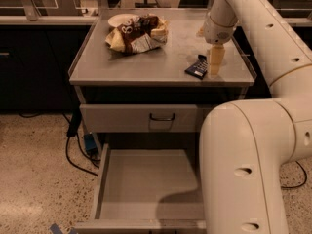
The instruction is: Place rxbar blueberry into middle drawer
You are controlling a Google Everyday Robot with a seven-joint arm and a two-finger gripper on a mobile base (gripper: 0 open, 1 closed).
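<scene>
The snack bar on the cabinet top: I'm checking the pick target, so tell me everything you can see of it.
The snack bar is small, flat and rectangular, in a dark navy wrapper with white print. It lies flat and skewed on the grey cabinet top, near the front right corner. The gripper points down at its right side; contact cannot be told.

rxbar blueberry (196, 68) flat on tabletop (146, 62) by gripper (215, 68), middle drawer (146, 184) open

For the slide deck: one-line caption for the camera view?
Hand low beside the rxbar near the table's front edge; middle drawer open below, snack bag at the back.
</scene>
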